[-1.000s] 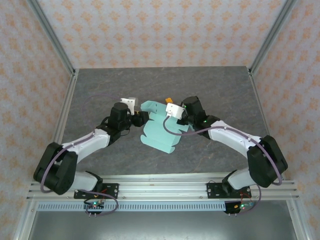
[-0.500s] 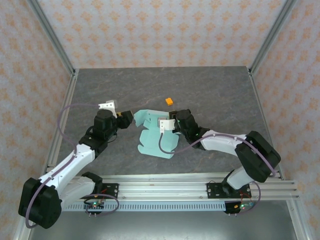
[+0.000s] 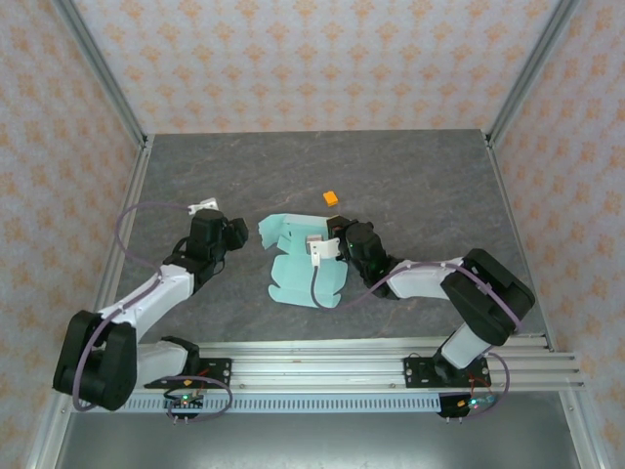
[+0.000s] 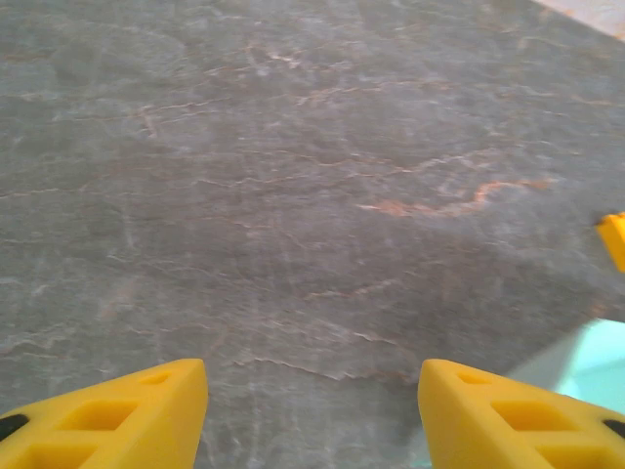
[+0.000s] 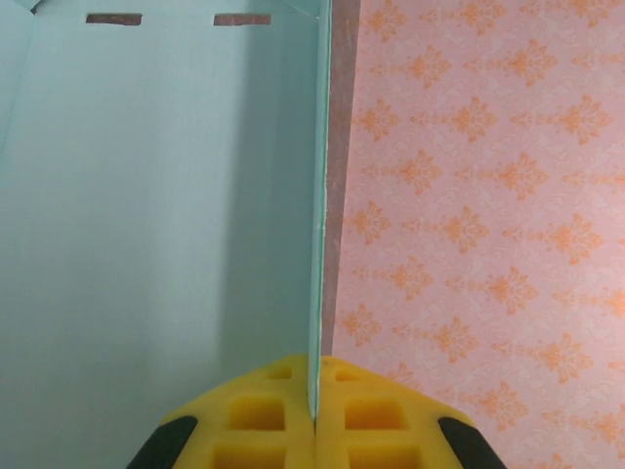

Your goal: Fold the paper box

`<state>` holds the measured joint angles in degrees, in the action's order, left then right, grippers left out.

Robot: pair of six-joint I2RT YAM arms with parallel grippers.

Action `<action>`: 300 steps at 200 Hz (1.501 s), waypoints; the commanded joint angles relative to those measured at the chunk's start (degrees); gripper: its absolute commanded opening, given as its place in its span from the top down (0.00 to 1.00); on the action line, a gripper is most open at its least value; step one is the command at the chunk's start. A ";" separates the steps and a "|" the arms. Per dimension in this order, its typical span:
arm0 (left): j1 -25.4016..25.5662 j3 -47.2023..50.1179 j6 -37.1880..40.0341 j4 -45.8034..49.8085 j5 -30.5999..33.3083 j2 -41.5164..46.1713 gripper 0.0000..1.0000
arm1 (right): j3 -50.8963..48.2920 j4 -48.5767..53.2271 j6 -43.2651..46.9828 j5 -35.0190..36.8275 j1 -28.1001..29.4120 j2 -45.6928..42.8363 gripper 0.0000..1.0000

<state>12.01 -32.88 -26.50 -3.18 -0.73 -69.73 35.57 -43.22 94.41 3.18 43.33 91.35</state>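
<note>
Right jaws pressed together, pinching 1 raised panel of box (image 3: 291,278) by its thin edge, at right gripper (image 5: 314,415). Left jaws spread, nothing between; left gripper (image 4: 312,391) over bare table (image 3: 410,176), near box's left edge. Box mid-table, mostly flat. To do well: firm pinch, turn panel along its score line. Bring left in to pin base first — thin card likely to buckle or slide.

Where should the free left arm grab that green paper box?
Probably the left-hand flap of the paper box, approached from the left. It looks lifted off the table, so it can slide between the open left jaws; the right jaws pinch a panel edge.
</note>
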 commanded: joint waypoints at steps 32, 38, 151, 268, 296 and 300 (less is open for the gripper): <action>-4.18 -7.42 3.55 2.77 -4.59 -9.32 0.41 | 0.35 0.77 -0.07 -0.57 -1.10 -1.59 1.00; -4.18 -8.43 3.94 3.53 -5.62 -10.72 0.41 | 0.37 0.75 0.07 -0.54 -1.19 -1.50 1.00; -4.09 -18.07 11.02 8.73 -20.56 -24.69 0.51 | 2.19 2.08 1.13 -3.18 -2.95 -1.45 1.00; -2.37 -16.72 14.02 2.00 -28.43 -25.64 0.52 | 3.43 0.56 3.42 -3.71 -3.10 0.76 1.00; -1.85 -15.66 14.45 -0.96 -30.15 -24.96 0.53 | 3.53 1.81 3.75 -4.23 -3.47 0.44 1.00; -1.72 -15.63 14.69 -1.08 -30.27 -24.88 0.53 | 3.62 1.96 3.71 -4.31 -3.64 0.38 1.00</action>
<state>9.41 -49.65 -13.63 -0.38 -28.56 -95.81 37.52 -42.26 97.36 0.30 40.29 91.61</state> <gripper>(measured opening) 0.477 0.048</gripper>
